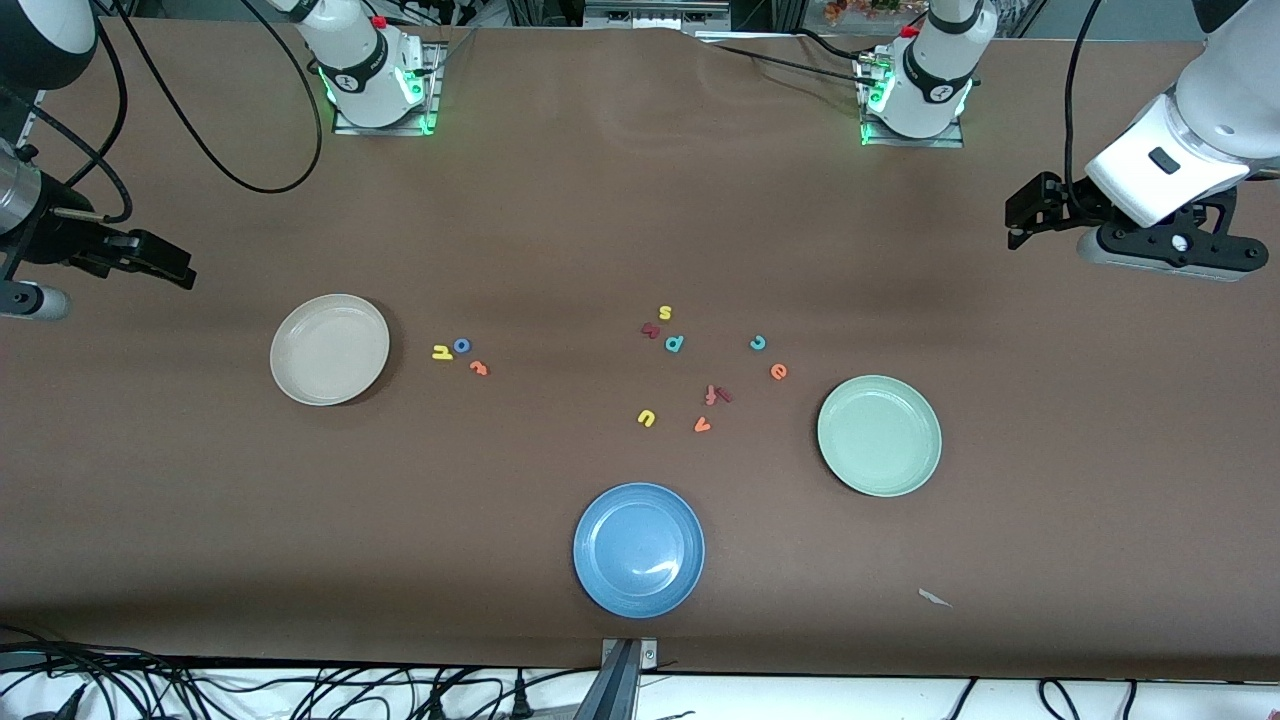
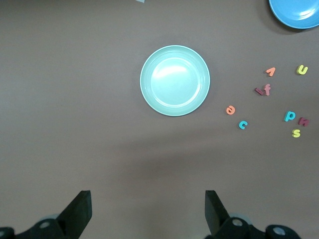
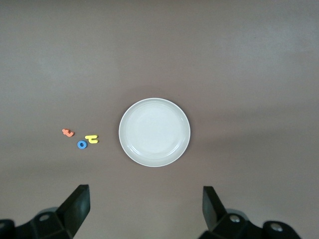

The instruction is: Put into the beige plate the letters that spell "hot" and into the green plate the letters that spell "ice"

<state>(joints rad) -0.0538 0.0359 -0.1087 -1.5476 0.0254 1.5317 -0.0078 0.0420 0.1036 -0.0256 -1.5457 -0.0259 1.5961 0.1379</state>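
Note:
The beige plate (image 1: 330,349) (image 3: 154,132) lies toward the right arm's end. Beside it lie the yellow h (image 1: 442,352) (image 3: 91,138), the blue o (image 1: 462,345) (image 3: 82,144) and the orange t (image 1: 479,368) (image 3: 68,132). The green plate (image 1: 879,435) (image 2: 175,80) lies toward the left arm's end. Beside it lie the teal c (image 1: 758,342) (image 2: 242,124), the orange e (image 1: 778,372) (image 2: 230,110) and the maroon i (image 1: 724,396) (image 2: 258,91). My right gripper (image 1: 170,262) (image 3: 144,206) and my left gripper (image 1: 1022,215) (image 2: 148,209) hang open and empty over the table's two ends.
A blue plate (image 1: 639,549) lies nearest the front camera. Mid-table lie a yellow s (image 1: 665,313), a maroon letter (image 1: 650,330), a teal d (image 1: 674,343), a red f (image 1: 711,394), a yellow u (image 1: 646,418) and an orange v (image 1: 702,425). A paper scrap (image 1: 935,598) lies near the front edge.

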